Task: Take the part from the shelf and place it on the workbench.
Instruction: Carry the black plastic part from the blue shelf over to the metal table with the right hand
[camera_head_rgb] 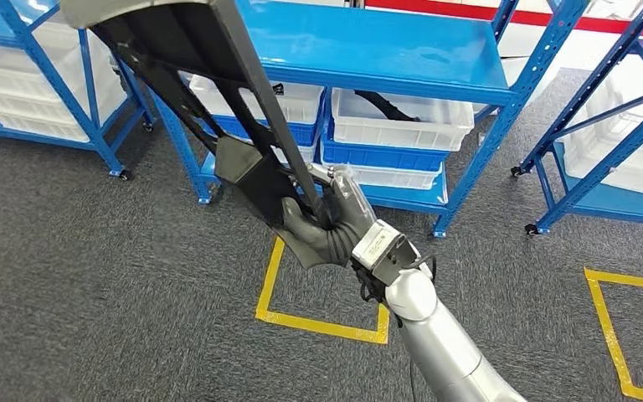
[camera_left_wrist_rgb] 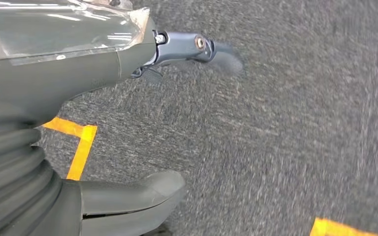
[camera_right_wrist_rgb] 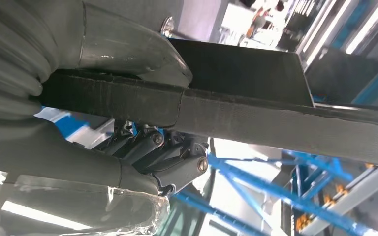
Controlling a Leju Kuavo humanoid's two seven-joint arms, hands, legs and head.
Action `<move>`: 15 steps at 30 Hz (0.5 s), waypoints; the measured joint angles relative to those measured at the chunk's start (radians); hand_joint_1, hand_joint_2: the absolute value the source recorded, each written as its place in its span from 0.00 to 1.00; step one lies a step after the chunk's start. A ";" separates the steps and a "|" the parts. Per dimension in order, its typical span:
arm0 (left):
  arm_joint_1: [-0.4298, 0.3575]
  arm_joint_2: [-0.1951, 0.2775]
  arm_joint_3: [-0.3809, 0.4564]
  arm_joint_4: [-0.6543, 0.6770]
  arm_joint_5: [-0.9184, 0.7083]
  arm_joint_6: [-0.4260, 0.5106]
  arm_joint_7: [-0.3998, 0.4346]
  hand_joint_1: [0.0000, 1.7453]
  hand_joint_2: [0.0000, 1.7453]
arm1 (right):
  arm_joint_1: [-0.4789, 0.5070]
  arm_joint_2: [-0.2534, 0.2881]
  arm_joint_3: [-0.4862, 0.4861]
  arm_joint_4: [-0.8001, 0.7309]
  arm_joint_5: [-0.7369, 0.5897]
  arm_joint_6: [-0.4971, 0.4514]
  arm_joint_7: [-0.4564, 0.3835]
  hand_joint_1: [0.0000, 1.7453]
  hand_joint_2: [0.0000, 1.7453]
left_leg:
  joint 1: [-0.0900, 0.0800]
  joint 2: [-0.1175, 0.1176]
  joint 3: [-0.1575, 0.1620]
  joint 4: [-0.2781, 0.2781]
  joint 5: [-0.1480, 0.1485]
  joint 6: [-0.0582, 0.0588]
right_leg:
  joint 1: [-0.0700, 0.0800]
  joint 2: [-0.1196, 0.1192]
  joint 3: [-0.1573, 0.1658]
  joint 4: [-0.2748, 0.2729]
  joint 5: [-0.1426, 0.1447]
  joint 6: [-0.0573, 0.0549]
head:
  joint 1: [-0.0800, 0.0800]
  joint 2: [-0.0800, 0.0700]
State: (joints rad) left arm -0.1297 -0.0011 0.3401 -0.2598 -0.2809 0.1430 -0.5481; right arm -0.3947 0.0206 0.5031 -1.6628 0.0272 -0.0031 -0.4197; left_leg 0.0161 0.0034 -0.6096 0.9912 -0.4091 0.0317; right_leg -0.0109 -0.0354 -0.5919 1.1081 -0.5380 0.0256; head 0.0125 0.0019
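The part (camera_head_rgb: 218, 75) is a long black frame of flat bars with a plate near its lower end. It slants from the picture's top left down to my right hand (camera_head_rgb: 326, 222), held in the air in front of the blue shelf (camera_head_rgb: 385, 50). My right hand grips it near that lower end. In the right wrist view the thumb and dark fingers of the right hand (camera_right_wrist_rgb: 103, 44) wrap around a black bar of the part (camera_right_wrist_rgb: 275, 123). My left hand (camera_left_wrist_rgb: 54, 98) hangs over grey carpet, its thumb and fingers apart, holding nothing.
Blue racks hold white bins (camera_head_rgb: 402, 121) straight ahead, with more racks at the left (camera_head_rgb: 42, 75) and right (camera_head_rgb: 619, 142). Yellow tape squares (camera_head_rgb: 318, 322) mark the grey carpet below my right hand and at the right (camera_head_rgb: 611, 335).
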 joint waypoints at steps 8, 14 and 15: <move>0.003 -0.008 0.002 0.000 -0.001 0.000 0.000 0.00 1.00 | -0.006 -0.008 -0.001 0.015 -0.003 0.005 -0.001 1.00 1.00 | -0.004 -0.086 -0.014 0.008 0.012 -0.005 | -0.008 0.067 0.026 -0.060 0.044 0.025 | 0.001 0.000; 0.009 -0.006 0.004 0.000 -0.009 0.000 0.004 0.00 1.00 | -0.014 -0.007 0.000 0.021 -0.010 0.006 -0.004 1.00 1.00 | -0.003 -0.070 -0.049 0.054 -0.010 -0.036 | -0.015 0.046 0.042 -0.104 0.070 -0.013 | -0.002 0.000; 0.007 -0.006 0.004 0.000 -0.012 0.000 0.007 0.00 1.00 | -0.016 -0.007 0.000 0.023 -0.013 0.007 -0.005 1.00 1.00 | -0.003 -0.045 -0.071 0.103 -0.040 -0.040 | -0.015 0.037 0.041 -0.105 0.072 -0.019 | -0.004 0.000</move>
State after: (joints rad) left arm -0.1228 -0.0073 0.3440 -0.2594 -0.2929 0.1433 -0.5408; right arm -0.4103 0.0136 0.5027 -1.6401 0.0139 0.0034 -0.4251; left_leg 0.0135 -0.0412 -0.6804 1.0946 -0.4494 -0.0082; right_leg -0.0261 0.0018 -0.5512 1.0035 -0.4660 0.0067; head 0.0088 0.0019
